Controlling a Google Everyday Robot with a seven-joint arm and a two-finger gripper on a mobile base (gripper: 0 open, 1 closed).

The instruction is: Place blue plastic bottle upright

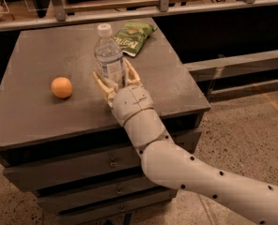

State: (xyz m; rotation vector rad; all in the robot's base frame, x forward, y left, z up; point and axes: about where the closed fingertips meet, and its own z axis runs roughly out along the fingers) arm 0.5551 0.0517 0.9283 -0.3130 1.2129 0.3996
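Note:
The blue plastic bottle (pixel 109 55) stands upright on the grey table top (pixel 45 111), near the middle. It is clear and bluish with a white cap and a white-and-blue label. My gripper (pixel 114 78) reaches in from the front right, and its cream fingers (pixel 100 82) stand one on each side of the bottle's lower part. The jaws are closed on the bottle. The bottle's base is hidden behind the gripper.
An orange (pixel 62 87) lies on the table to the left of the bottle. A green snack bag (pixel 135 37) lies behind the bottle to its right. The table has drawers below its front edge. A rail and shelf run along the back.

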